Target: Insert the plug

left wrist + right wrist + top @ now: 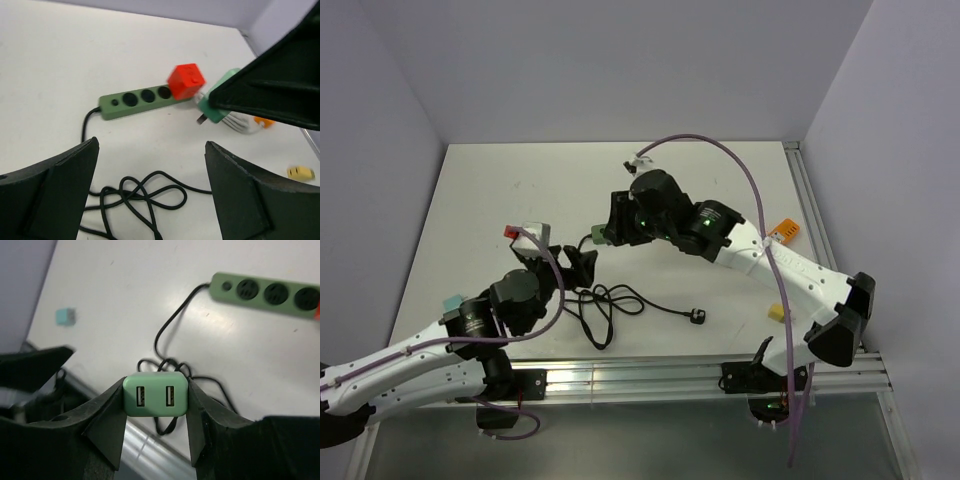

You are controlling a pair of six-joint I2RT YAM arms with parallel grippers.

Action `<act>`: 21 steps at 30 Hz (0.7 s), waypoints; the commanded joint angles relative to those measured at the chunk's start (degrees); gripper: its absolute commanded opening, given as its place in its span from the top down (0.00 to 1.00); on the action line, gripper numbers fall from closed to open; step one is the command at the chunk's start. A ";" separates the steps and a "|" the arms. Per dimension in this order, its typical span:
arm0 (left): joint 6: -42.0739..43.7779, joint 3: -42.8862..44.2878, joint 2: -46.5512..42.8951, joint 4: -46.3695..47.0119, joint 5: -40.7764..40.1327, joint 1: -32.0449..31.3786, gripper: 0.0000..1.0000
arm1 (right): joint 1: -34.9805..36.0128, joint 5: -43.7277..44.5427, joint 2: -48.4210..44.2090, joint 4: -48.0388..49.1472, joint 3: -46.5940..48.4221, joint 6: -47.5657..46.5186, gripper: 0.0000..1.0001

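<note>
The green plug (155, 396) is being pinched between the jaws of the right gripper (155, 390), high above the table, away from the red cube (186, 81) at the end of the green power strip (131, 102). The jaws of the left gripper (151, 150) are being held spread wide above the coiled black cable (140, 197).

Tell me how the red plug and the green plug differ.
The red plug sits at the end of the power strip; the green plug is off it, gripped by the right end effector. The red plug is a cube; the green plug has rounded corners and two USB ports. Both are blocky.
</note>
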 commanded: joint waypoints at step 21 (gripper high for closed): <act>-26.50 2.92 -10.52 -25.10 -17.43 0.05 0.12 | -6.09 22.58 28.46 18.66 3.26 -3.35 1.00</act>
